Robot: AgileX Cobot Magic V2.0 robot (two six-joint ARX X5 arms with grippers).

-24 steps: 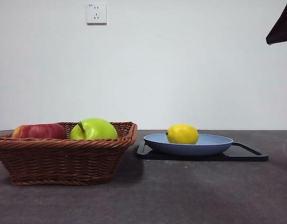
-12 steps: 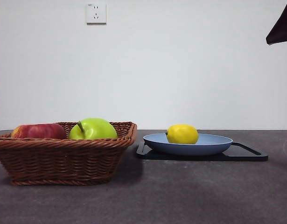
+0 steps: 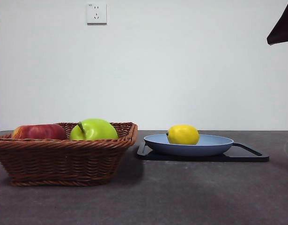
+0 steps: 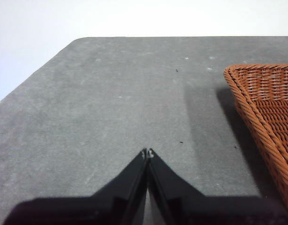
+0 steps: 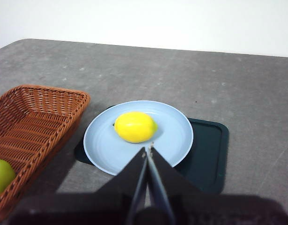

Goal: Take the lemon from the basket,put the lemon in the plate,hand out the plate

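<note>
Right gripper high, short of plate (lemon inside)

Probably a lab: bare wall, grey table.

Change over the interval: none visible | basket, lemon, plate: positions match the earlier front views | arm tip: same top corner

Lemon: yellow, oval, lay on its side in plate. Plate: light blue, round, shallow, sat beside basket. Basket: brown wicker, upright.
</note>
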